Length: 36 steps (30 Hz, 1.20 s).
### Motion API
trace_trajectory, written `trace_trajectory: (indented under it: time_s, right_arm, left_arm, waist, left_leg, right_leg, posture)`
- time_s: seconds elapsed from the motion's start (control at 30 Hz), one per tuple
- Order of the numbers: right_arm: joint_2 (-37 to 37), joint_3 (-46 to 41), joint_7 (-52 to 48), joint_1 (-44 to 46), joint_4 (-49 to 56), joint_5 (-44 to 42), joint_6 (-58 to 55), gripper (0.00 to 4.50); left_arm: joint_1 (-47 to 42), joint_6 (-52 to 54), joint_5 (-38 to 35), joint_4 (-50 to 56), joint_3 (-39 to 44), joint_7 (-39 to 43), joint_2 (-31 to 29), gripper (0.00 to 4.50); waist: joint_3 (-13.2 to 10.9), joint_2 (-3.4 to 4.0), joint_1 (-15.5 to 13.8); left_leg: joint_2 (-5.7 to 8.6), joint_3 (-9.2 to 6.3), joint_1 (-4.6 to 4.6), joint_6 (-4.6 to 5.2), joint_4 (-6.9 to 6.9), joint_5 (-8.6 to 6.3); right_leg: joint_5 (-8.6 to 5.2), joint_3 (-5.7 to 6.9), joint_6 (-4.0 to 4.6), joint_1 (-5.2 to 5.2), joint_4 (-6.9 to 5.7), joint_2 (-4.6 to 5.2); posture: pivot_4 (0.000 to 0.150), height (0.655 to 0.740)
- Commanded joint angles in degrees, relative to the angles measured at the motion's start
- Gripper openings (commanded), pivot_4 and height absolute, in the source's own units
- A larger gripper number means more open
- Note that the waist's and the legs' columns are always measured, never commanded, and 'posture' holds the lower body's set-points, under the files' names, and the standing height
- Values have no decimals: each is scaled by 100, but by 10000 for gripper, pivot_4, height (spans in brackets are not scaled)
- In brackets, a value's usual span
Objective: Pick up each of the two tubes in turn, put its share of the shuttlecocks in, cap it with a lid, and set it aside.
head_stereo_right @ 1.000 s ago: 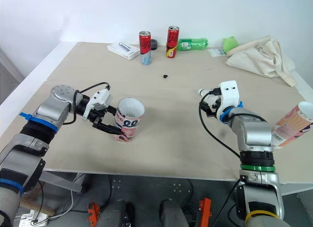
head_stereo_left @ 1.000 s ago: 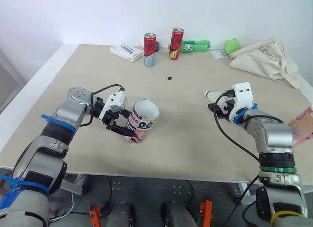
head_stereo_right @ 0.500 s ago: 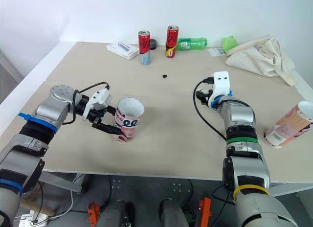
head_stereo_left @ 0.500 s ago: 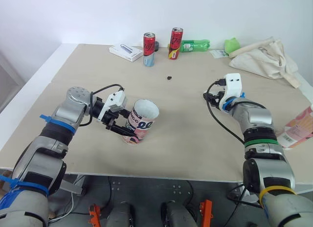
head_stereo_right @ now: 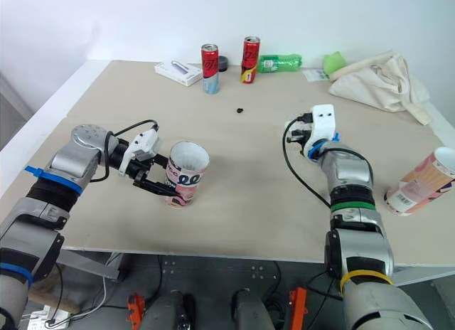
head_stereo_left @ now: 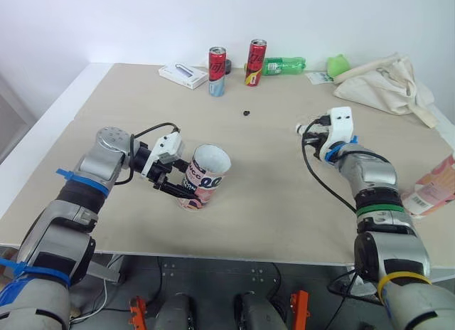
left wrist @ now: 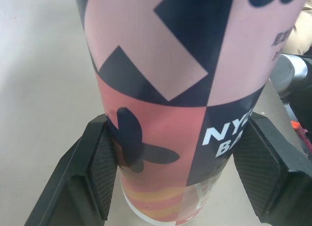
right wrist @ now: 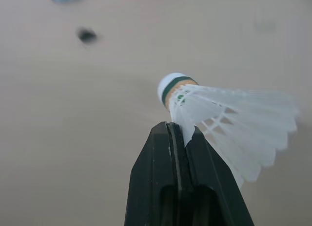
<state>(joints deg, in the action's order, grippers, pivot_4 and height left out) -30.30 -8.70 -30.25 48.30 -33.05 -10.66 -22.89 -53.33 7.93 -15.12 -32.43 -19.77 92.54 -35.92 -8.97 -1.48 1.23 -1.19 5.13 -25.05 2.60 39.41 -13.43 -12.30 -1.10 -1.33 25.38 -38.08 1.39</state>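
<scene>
The right claw [right wrist: 174, 131] has shifted slightly, pinching a shuttlecock [right wrist: 229, 114] not yet loaded, while the left claw [head_stereo_left: 173, 188] clamps the open tube [head_stereo_left: 207, 175] on the table [head_stereo_left: 284, 202], so filling and capping remain.

Both arms forward — left gripper [head_stereo_left: 176, 188] clamped, right gripper [right wrist: 178, 129] pinched shut

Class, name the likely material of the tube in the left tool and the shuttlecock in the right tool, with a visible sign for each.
Tube: likely cardboard under a smooth printed wrap, judging by flat colour blocks and lettering. Shuttlecock: thin white ribbed skirt, plastic or feather, unclear; rounded white base with green band, possibly cork.
</scene>
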Motion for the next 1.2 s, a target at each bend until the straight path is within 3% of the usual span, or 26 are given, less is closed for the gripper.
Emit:
trace_trajectory:
  time_s: [0.03, 0.13, 0.23, 0.4, 0.53, 0.93, 0.97, 1.17, 1.2]
  right_arm:
    - [-589, 158, -1244, -659, 2612, -559, 97, 497]
    - [-1407, 271, -2547, -1453, 4915, -1616, -499, 497]
    - [-2103, 422, -3130, -1532, 6022, -2139, -972, 497]
    - [-2241, 1166, -3277, -729, 6149, -1746, -951, 497]
    - [-2015, 1862, -3320, 36, 5677, -1121, -762, 497]
    - [-1311, 3217, -3926, 969, 4708, 226, 26, 497]
    - [-1248, 3280, -3979, 1045, 4614, 312, 83, 7079]
    - [-1215, 3058, -4555, 1202, 4643, -98, -227, 34846]
    - [-1334, 2939, -4723, 1140, 4723, -255, -285, 34846]
  left_arm:
    - [34, 40, 44, 99, 6, -4, -55, 30390]
    - [29, 30, 31, 85, -21, -4, -73, 30390]
    - [-14, -31, 51, 2, -65, -4, -63, 30390]
    - [-108, -115, 73, -126, -140, -4, -6, 30390]
    - [-188, -126, 70, -206, -160, -4, 43, 30390]
    - [-207, -126, 3, -234, -206, -4, 25, 30390]
    - [-211, -125, 4, -236, -206, -4, 30, 30390]
    - [-220, -142, -8, -251, -224, -4, 58, 30390]
    - [-221, -145, -8, -255, -225, -4, 63, 30390]
  waist:
    - [-1, 1, -1]
    - [-2, 5, -2]
    - [-2, 6, 9]
    - [-7, -1, 4]
    - [-6, -1, 1]
    - [-5, -3, -20]
    - [-5, -3, -20]
    - [-5, -3, -32]
    - [-5, -3, -45]
  left_leg:
    - [0, -1, 0, 2, 0, -2]
    - [-1, -6, 2, 10, -1, -8]
    - [-3, -17, 5, 10, 1, -9]
    - [-5, 0, 41, -1, 4, 5]
    - [-9, 9, 37, 1, 4, 30]
    - [-2, 2, 0, 5, 4, 26]
    - [-2, 2, 1, 5, 4, 26]
    - [-2, 1, 2, 4, 5, 27]
    - [-1, -1, 1, 4, 5, 27]
  right_leg:
    - [-3, 0, -1, 0, 0, 0]
    - [-10, 2, -2, -2, 1, -1]
    - [-12, 10, 2, -8, 1, -2]
    - [-15, 9, 12, -23, 2, 4]
    - [-12, 11, 21, -12, 1, 14]
    - [17, 17, 22, 5, 0, 11]
    - [15, 17, 26, 5, 0, 10]
    - [14, 21, 31, 3, -1, 12]
    - [14, 22, 30, 2, -1, 13]
  posture:
    - [1500, 7400]
    - [1500, 7400]
    - [1500, 7400]
    - [1500, 7400]
    - [1500, 7400]
    - [1500, 7400]
    - [1500, 7400]
    - [1500, 7400]
    - [1500, 7400]
